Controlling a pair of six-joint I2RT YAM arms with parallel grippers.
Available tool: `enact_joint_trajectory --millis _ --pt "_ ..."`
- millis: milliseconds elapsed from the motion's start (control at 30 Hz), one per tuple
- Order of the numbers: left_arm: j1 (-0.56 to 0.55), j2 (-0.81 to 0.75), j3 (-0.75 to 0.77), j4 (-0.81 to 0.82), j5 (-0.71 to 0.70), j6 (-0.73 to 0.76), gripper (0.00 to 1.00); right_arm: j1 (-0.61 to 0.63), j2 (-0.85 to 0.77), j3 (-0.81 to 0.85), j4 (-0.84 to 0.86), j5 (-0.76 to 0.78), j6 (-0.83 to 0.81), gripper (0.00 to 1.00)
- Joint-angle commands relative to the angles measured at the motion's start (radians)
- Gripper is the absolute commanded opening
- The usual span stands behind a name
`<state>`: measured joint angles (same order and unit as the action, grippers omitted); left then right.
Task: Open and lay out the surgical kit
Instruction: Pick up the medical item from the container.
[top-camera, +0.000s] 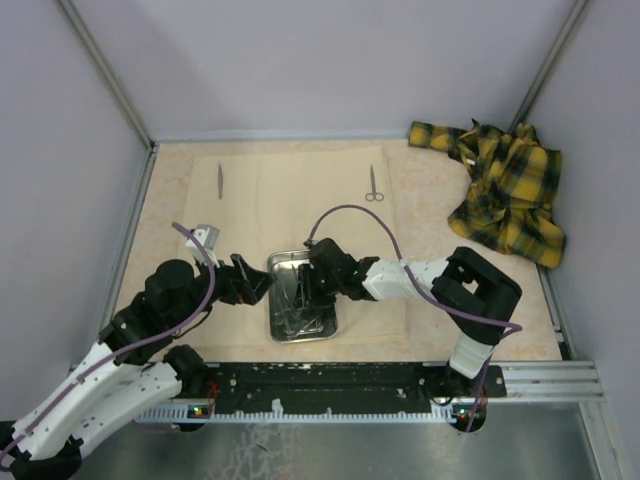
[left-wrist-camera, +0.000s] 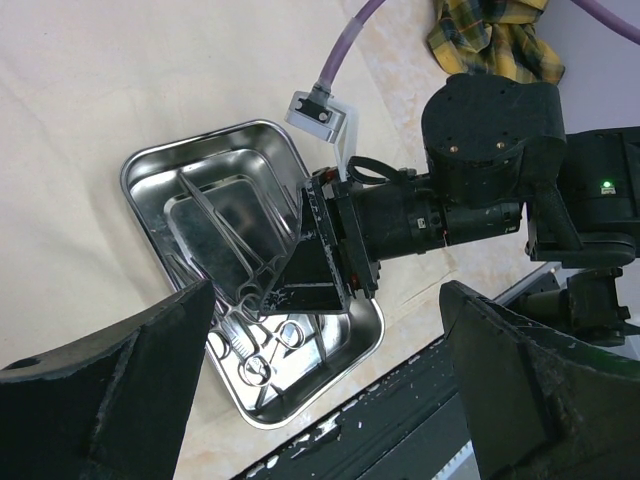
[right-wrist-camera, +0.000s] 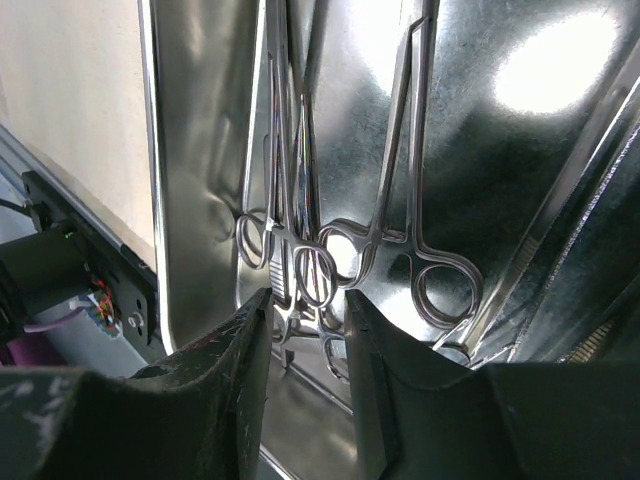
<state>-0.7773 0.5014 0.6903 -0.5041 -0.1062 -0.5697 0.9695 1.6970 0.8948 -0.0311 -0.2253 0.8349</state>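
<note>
R gripper (right-wrist-camera: 303, 312) is down in tray (left-wrist-camera: 195, 140) on cloth (top-camera: 300, 190), fingers narrowly parted over tangled clamps (right-wrist-camera: 290, 160). Pinch one ring only and lift slow & straight so the others drop off. L gripper (top-camera: 258, 284), spread wide, could steady tray's rim.

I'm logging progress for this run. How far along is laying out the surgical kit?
Done: the cloth wrap lies open flat, with tweezers and a ring-handled instrument laid out near its far edge. In hand: the right gripper is down in the steel tray, forceps handles between its fingers; the left gripper is open beside it. Left: several forceps lie in the tray.
</note>
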Motion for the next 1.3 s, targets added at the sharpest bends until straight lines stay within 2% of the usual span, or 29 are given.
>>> enact_joint_trajectory --millis 0,533,800,1067,1267 --pt "-0.003 -0.012 -0.011 0.026 0.01 -0.007 0.99 0.018 0.015 0.04 0.035 0.019 0.008 0.35" --pt "-0.004 -0.011 -0.013 0.03 0.009 -0.007 0.99 0.024 0.058 0.024 0.099 -0.018 0.029 0.3" --pt "-0.004 -0.011 -0.016 0.032 0.013 -0.012 0.99 0.024 0.045 -0.02 0.179 -0.048 0.051 0.19" --pt "-0.003 -0.007 -0.012 0.035 0.012 -0.012 1.0 0.025 0.017 -0.044 0.217 -0.056 0.061 0.0" --pt "-0.003 -0.006 -0.005 0.033 0.01 -0.009 0.99 0.024 -0.033 -0.069 0.207 -0.024 0.071 0.0"
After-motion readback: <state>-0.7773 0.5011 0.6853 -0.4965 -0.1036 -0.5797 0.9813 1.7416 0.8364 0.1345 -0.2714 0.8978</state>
